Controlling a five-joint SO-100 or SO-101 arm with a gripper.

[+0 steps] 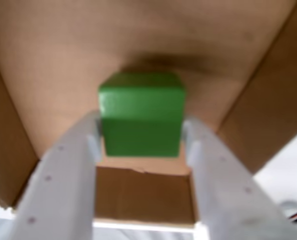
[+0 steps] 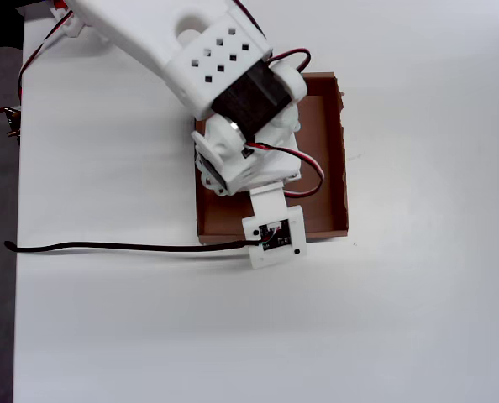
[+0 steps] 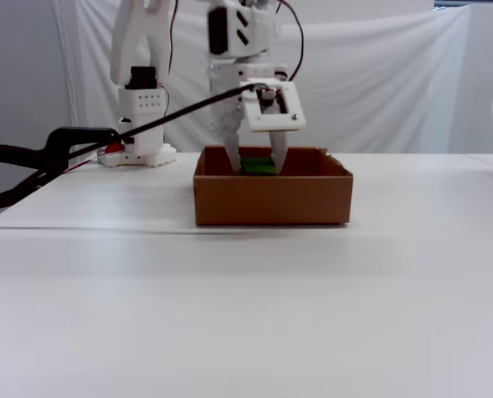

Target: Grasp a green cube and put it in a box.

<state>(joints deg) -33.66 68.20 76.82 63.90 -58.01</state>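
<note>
In the wrist view the green cube [image 1: 141, 115] sits between my two white fingers, which press on its left and right faces; my gripper [image 1: 141, 131] is shut on it. Below it lies the brown floor of the box [image 1: 63, 50], with a dark shadow just behind the cube. From the fixed view, the cube [image 3: 259, 167] shows just above the front wall of the box [image 3: 271, 203], inside the gripper [image 3: 256, 168] that reaches down into it. In the overhead view the arm covers the cube and the fingers over the box [image 2: 327, 168].
A black cable [image 2: 107, 247] runs across the white table from the left edge to the wrist camera mount [image 2: 275, 237]. The arm's base [image 3: 139, 124] stands behind the box at the left. White cloth hangs behind the table.
</note>
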